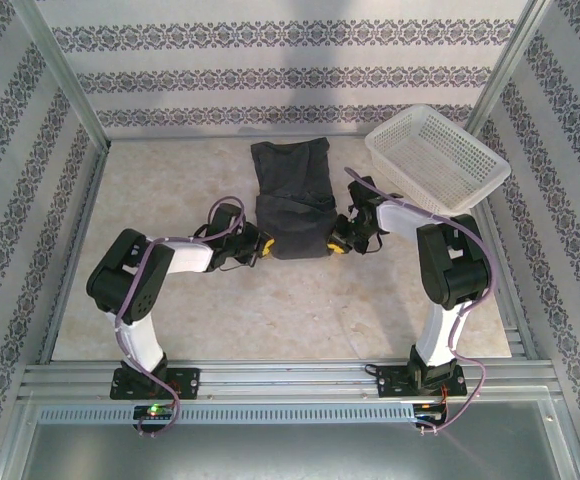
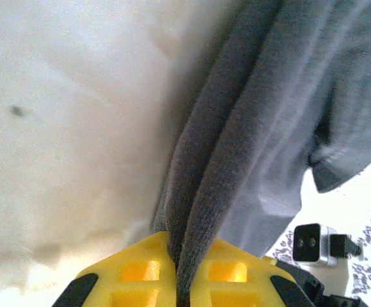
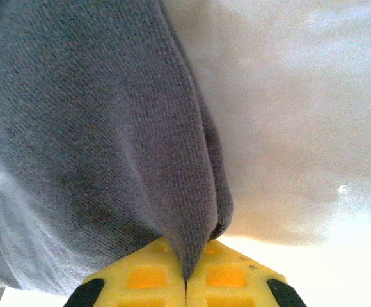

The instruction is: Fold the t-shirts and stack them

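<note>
A dark charcoal-grey t-shirt (image 1: 292, 195) lies in the middle of the table, its near part doubled over and raised. My left gripper (image 1: 266, 245) is shut on the shirt's near left corner, and my right gripper (image 1: 334, 243) is shut on the near right corner. In the left wrist view a thick fold of grey cloth (image 2: 236, 147) runs down between the yellow fingers (image 2: 137, 272). Bunched grey cloth (image 3: 109, 141) in the right wrist view tapers into the seam between its yellow fingers (image 3: 227, 275).
A white plastic mesh basket (image 1: 436, 158) sits tilted at the back right, close to the right arm. Metal frame posts and patterned walls bound the pale table (image 1: 270, 310). Bare tabletop lies in front of and to the left of the shirt.
</note>
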